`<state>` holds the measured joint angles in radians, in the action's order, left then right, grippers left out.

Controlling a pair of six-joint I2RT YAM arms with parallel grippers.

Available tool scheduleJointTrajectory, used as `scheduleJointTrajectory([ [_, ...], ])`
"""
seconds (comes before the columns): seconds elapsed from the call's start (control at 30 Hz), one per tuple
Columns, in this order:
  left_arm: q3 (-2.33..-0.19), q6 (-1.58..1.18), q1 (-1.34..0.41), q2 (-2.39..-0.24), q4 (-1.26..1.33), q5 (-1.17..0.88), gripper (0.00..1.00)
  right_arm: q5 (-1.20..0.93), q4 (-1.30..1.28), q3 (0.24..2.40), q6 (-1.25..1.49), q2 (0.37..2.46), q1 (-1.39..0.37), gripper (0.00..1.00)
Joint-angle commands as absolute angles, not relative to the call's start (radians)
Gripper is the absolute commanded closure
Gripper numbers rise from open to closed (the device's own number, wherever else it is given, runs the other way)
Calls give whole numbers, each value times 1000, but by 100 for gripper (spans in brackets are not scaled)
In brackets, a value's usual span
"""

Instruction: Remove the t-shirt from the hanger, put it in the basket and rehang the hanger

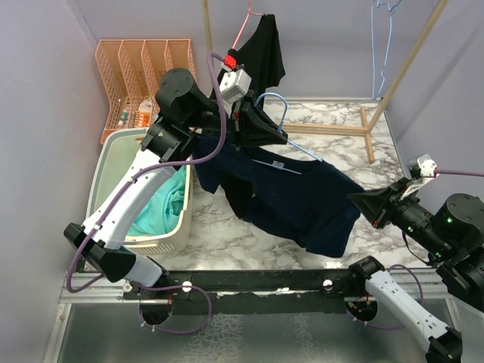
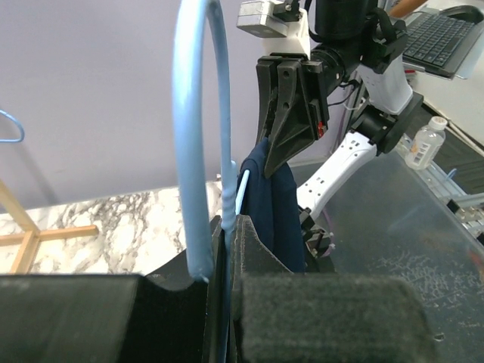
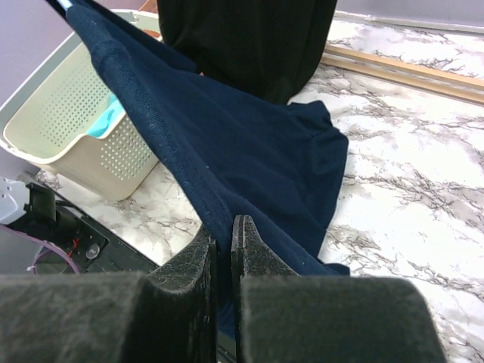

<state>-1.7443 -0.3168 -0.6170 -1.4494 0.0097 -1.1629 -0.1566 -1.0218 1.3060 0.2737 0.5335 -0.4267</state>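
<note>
A navy t-shirt [image 1: 302, 198] hangs on a light-blue hanger [image 1: 301, 150] held up over the table. My left gripper [image 1: 265, 128] is shut on the hanger's neck just below its hook. In the left wrist view the hook [image 2: 193, 151] loops up from between the pads of the left gripper [image 2: 231, 223], and the t-shirt [image 2: 280, 219] falls behind them. My right gripper [image 1: 357, 200] is shut on the t-shirt's right side, pulling it out to the right. The right wrist view shows the cloth [image 3: 242, 144] stretched taut from the right gripper [image 3: 223, 236].
A black shirt [image 1: 263, 47] hangs on a pink hanger from the wooden rack [image 1: 393, 83] at the back. A cream laundry basket [image 1: 102, 170] with teal cloth stands at the left. Behind it is an orange wire organiser [image 1: 144, 68].
</note>
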Motion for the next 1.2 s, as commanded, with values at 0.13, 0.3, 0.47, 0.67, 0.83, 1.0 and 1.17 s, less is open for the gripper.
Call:
scheduleJointTrajectory([
  [0.13, -1783, -242, -534, -1329, -30, -1008, 100, 97, -1119, 1324, 303, 529, -422, 99],
  [0.3, -1767, -249, -505, -1314, -23, -966, 100, 173, -1147, 1333, 326, 520, -422, 99],
  [0.47, -1751, -275, -491, -1301, 11, -959, 100, 267, -1198, 1310, 362, 546, -422, 99],
  [0.67, -1718, -296, -486, -1270, 42, -967, 100, 297, -1200, 1251, 400, 577, -423, 99],
  [0.83, -1679, -320, -486, -1254, 81, -957, 100, 251, -1178, 1219, 404, 612, -422, 99],
  [1.0, -1646, -428, -487, -1290, 169, -991, 100, 96, -1108, 1221, 344, 610, -423, 98],
  [1.17, -1565, -426, -488, -1289, 178, -1003, 100, -113, -1083, 1329, 268, 599, -423, 62],
])
